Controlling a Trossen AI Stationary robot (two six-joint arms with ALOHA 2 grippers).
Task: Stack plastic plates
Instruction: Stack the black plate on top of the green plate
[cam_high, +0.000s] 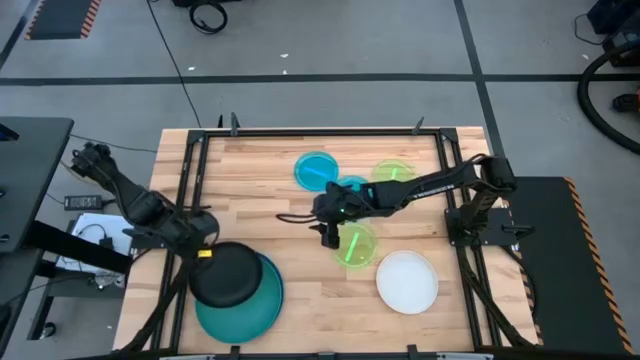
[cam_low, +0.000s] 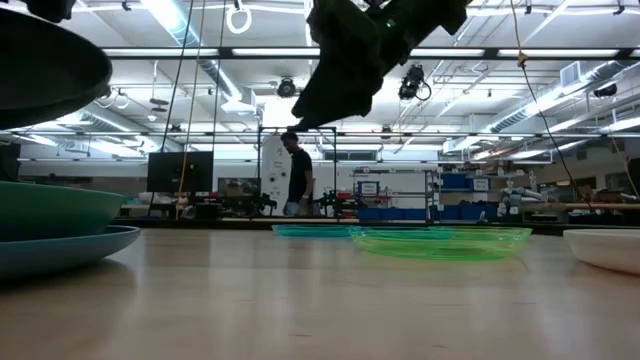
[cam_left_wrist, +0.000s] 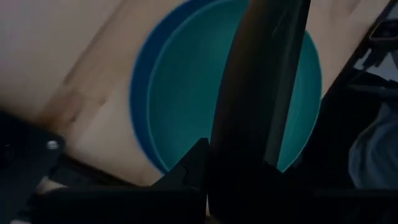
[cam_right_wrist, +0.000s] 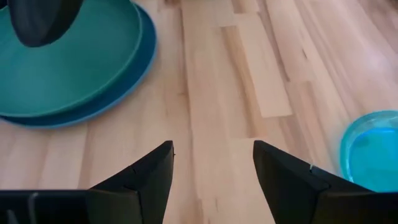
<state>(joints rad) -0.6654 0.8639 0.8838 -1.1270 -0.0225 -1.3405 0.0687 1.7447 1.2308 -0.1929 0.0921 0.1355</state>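
My left pincer (cam_high: 205, 255) clamps one round black plastic plate (cam_high: 228, 273) lower left; my right pincer (cam_high: 329, 238) gapes beside two lime green (cam_high: 356, 245), two cyan translucent plates (cam_high: 316, 169).

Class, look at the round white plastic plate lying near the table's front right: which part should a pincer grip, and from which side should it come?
Grip the raised rim of the round white plastic plate, probably at the edge facing the open right pincer, coming down from above. It lies flat on the wooden table, apart from the other plates, so only the thin upturned edge gives the fingers purchase.

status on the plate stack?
Left gripper shut on black plate, over teal plate. Right gripper open, empty, mid-table. Nothing blocking.
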